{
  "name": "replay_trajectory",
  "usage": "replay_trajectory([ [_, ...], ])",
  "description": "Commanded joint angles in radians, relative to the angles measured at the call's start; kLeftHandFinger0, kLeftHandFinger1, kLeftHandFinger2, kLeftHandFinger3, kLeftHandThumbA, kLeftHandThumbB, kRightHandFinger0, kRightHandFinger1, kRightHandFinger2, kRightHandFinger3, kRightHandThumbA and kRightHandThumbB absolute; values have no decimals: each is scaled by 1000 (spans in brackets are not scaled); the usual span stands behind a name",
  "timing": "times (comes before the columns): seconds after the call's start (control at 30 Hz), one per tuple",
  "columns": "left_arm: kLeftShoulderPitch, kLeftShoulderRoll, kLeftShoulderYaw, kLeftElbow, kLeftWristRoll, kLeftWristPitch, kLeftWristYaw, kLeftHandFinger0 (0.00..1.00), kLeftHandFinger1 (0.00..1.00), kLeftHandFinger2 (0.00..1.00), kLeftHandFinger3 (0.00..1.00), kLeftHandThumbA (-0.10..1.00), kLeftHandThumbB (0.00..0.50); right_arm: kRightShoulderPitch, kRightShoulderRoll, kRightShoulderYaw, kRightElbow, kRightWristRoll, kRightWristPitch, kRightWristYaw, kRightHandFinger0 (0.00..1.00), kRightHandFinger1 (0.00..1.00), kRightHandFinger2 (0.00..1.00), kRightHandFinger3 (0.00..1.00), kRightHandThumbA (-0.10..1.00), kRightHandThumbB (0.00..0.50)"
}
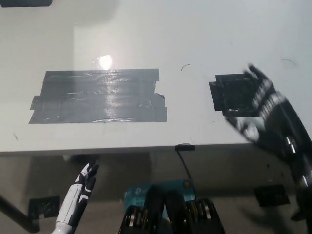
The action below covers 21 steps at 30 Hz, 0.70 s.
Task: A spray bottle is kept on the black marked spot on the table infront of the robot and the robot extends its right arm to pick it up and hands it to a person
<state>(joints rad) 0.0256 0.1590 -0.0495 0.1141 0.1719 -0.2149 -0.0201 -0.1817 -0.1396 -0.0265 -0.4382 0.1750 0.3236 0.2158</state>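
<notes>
Black marked spot (pixel 234 95), a squarish patch of black tape stuck flat on the white table, right of centre, near the front edge, its right side hidden

I see the white table (pixel 195 29) with only flat markings: grey tape patch (pixel 97 96) and black marked spot (pixel 234 93). My right hand (pixel 261 105), blurred, overlaps that spot's right side. My left hand (pixel 84 184) hangs below the table edge.
</notes>
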Motion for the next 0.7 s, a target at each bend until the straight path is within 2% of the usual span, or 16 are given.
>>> replay_trajectory([
  [0.0, 26, 0, -7, -11, -4, -50, -1, 1000, 1000, 1000, 1000, 1000, 278, 190, 56, 25, -31, 14, -266, 14, 1000, 1000, 1000, 1000, 936, 363],
  [0.07, 32, -2, -8, -9, -5, -54, 0, 1000, 1000, 1000, 1000, 1000, 280, 215, 62, 36, 0, 1, -296, 15, 1000, 1000, 1000, 1000, 1000, 344],
  [0.1, 35, -3, -8, -8, -7, -57, -1, 1000, 1000, 1000, 1000, 1000, 280, 228, 64, 42, 19, -9, -312, 16, 1000, 1000, 1000, 1000, 1000, 343],
  [0.13, 42, -5, -8, -13, -15, -53, -5, 1000, 1000, 1000, 1000, 1000, 283, 262, 79, 60, 109, -70, -368, -6, 1000, 1000, 1000, 1000, 1000, 314],
  [0.2, 57, -7, -10, -15, -11, -60, -3, 1000, 1000, 1000, 1000, 1000, 287, 280, 88, 66, 187, -71, -403, -4, 1000, 1000, 1000, 1000, 1000, 305],
  [0.23, 59, -8, -10, -15, -11, -61, -2, 1000, 1000, 1000, 1000, 1000, 283, 281, 89, 66, 217, -77, -411, -8, 1000, 1000, 1000, 1000, 1000, 316],
  [0.4, 55, -9, -9, -17, -5, -50, 0, 1000, 1000, 1000, 1000, 1000, 279, 262, 94, 61, 349, -86, -422, -23, 1000, 1000, 1000, 1000, 1000, 305],
  [0.53, 41, -8, -10, -6, 3, -55, 4, 1000, 1000, 1000, 1000, 1000, 263, 239, 81, 70, 402, -111, -446, -26, 1000, 1000, 1000, 1000, 1000, 320],
  [0.67, 46, -11, -11, -13, -8, -48, -4, 1000, 1000, 1000, 1000, 1000, 271, 238, 75, 71, 427, -119, -453, -30, 1000, 1000, 1000, 1000, 1000, 339],
])
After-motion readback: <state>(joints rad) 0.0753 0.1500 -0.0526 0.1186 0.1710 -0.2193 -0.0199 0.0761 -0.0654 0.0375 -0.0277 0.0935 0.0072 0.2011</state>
